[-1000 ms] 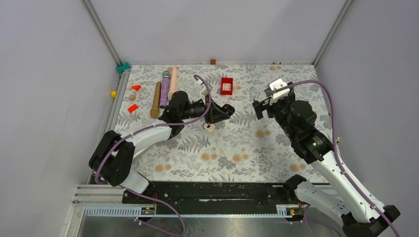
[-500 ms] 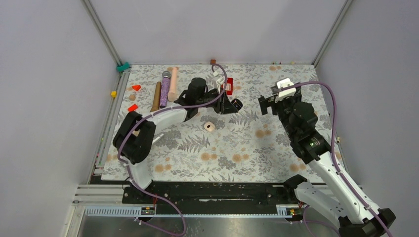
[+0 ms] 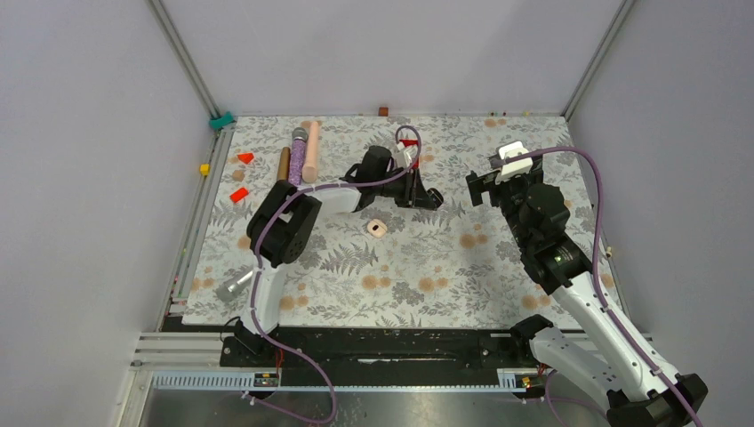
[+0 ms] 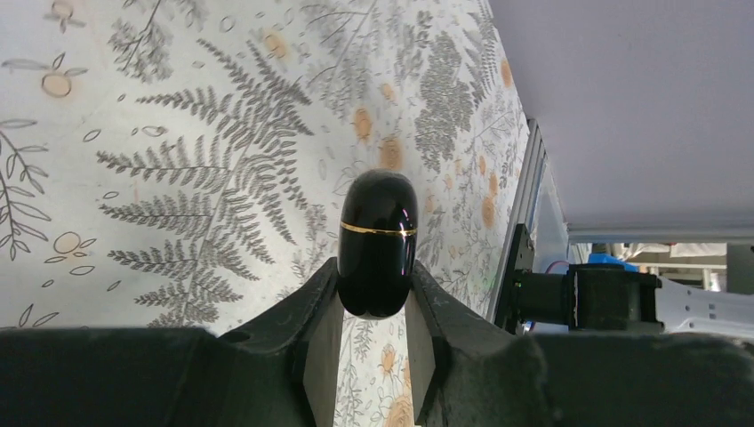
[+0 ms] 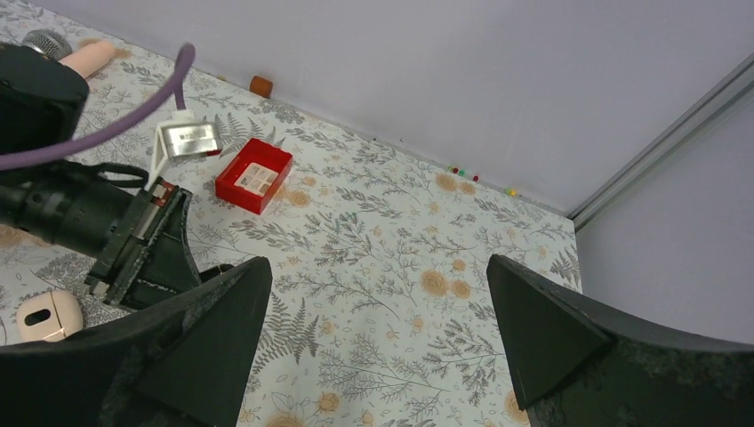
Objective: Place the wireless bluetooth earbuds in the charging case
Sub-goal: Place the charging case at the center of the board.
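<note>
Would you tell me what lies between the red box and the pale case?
The left end effector, shut on a black case, is between them; the top and right wrist views show it.

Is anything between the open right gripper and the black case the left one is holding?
Nothing visible does. The left gripper is shut on the black case, and only bare mat shows in the gap to the open right gripper. The pink case and red box lie off that line.

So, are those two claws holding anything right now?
Left gripper: closed on the glossy black oval case with a gold seam.
Right gripper: open, holding nothing.
</note>
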`<state>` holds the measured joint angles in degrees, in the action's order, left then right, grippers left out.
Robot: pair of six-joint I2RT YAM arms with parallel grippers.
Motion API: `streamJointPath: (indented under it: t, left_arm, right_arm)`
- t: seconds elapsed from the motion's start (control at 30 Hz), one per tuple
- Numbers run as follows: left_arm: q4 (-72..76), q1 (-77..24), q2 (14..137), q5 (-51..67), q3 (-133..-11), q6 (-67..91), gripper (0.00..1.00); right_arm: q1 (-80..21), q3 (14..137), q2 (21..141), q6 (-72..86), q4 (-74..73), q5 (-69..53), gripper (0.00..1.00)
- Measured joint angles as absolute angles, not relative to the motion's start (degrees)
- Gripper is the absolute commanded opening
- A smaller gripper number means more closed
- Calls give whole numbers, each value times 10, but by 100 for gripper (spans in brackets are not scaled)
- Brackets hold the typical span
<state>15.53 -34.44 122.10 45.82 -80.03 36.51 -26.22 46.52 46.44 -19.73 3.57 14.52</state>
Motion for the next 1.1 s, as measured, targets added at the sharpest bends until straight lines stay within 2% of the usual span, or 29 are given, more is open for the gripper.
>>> streamJointPath:
  t: [0.17, 0.5, 0.9, 1.1]
  left_arm:
    - [154, -346, 1264, 448, -815, 402, 6]
    - [82, -364, 1304, 408, -884, 403, 14]
    - [-1, -377, 1342, 387, -930, 402, 30]
    - [-32, -379, 1345, 381, -949, 400, 47]
  right_arm:
    - [-262, 462, 464, -197, 38, 145, 100]
    - [-262, 459, 464, -197, 38, 144, 100]
    - [-262, 457, 464, -197, 38, 143, 100]
    - [-262, 455, 464, -197, 42, 143, 99]
